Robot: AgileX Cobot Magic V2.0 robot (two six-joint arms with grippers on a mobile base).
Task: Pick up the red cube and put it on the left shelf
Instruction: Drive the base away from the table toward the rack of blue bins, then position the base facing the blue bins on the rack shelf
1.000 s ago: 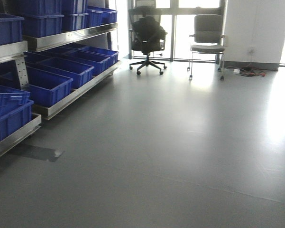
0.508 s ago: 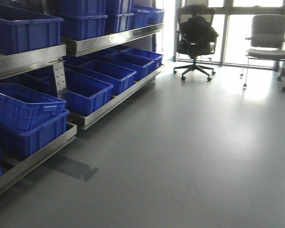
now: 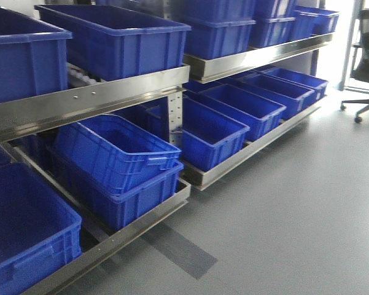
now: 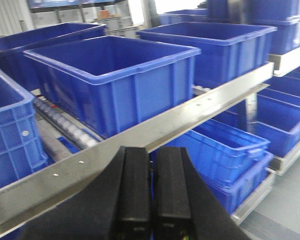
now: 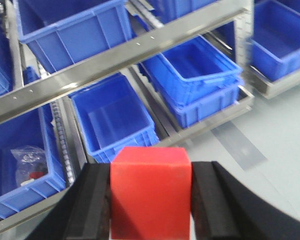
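At 6 o'clock in the right wrist view, the right gripper (image 5: 150, 210) is clamped on the red cube (image 5: 150, 175), black jaws pressed on its left and right faces, with the cube upright and its top face showing. The cube is in the air, not on the left shelf (image 5: 115, 60), whose steel rail runs from 9 to 1 o'clock above it. Past the cube at 12 o'clock an open crate (image 5: 112, 117) sits on the lower tier. At 9 o'clock another crate holds a clear plastic bag (image 5: 26, 159) with small contents too blurred to name. The stacked crates (image 5: 199, 80) are at 1 o'clock and grey floor (image 5: 279, 135) at 3 o'clock. In the left wrist view the left gripper (image 4: 150, 190) sits at 6 o'clock, jaws together with nothing between them, near the left shelf (image 4: 189, 117) rail. An upper crate (image 4: 115, 82) is at 11 o'clock, with a white roller track (image 4: 65, 125) beside it at 9 o'clock. In the front view the left shelf (image 3: 110, 95) fills 7 to 1 o'clock, with dark-blue crates on both tiers. Two nested crates (image 3: 113, 150) sit at centre on the lower tier, the top one tilted. An office chair (image 3: 365, 67) is cut off at 2 o'clock. The floor (image 3: 295, 215) spans 3 to 6 o'clock, with a dark floor patch (image 3: 178, 246) just beside the shelf base.
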